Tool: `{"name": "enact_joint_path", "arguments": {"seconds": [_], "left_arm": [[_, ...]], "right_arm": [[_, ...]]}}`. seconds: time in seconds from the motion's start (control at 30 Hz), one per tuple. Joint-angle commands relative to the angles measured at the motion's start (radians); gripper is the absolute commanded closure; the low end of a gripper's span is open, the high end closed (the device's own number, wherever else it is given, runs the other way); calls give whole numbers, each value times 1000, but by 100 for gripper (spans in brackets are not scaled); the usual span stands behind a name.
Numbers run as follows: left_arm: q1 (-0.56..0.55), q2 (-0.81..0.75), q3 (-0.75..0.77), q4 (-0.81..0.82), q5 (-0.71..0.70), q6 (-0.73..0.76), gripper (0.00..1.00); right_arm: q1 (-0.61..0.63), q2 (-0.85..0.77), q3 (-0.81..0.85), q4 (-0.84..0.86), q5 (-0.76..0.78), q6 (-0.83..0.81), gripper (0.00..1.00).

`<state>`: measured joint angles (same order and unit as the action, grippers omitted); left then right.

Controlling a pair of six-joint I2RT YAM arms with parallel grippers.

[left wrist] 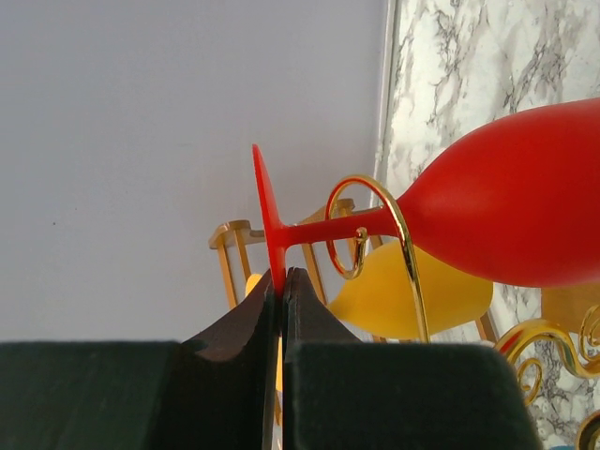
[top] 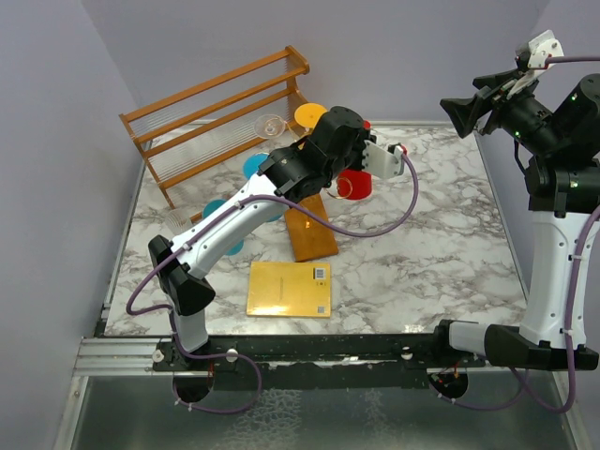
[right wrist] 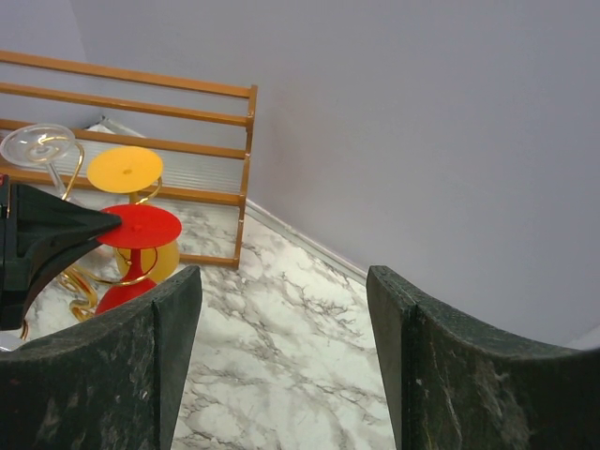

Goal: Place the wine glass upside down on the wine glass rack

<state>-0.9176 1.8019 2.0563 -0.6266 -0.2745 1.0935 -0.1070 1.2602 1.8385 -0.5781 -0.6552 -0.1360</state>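
wine glass [left wrist: 506, 197]: red, upside down, round foot on top | foot rim pinched between the left fingers [left wrist: 239, 328] | wine glass rack [left wrist: 403, 230]: thin gold wire, one curl around the stem, just past the fingertips

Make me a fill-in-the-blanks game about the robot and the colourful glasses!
1. The left gripper pinches the foot of a glass coloured ___.
2. Its stem passes through a curl of the rack, whose wire is ___.
3. The right gripper, up in the air, is ___.
4. The slatted shelf is made of ___.
Missing words: red, gold, open, wood.
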Motion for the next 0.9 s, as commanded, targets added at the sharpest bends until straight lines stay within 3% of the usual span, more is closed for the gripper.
{"name": "enact_joint_path", "arguments": {"seconds": [0.0,0.63,0.87], "left_arm": [[-5,2,-11,-8,-78,-46,100],[-6,-42,-59,-47,-61,-73,94],[-9,-55,-66,-66,-56,-84,87]], "right_arm": [[-11,-22,-10,23,-1,9,29],[-16,-27,-22,29,-12,13,28],[-16,-27,-28,34,-10,12,28]]}}
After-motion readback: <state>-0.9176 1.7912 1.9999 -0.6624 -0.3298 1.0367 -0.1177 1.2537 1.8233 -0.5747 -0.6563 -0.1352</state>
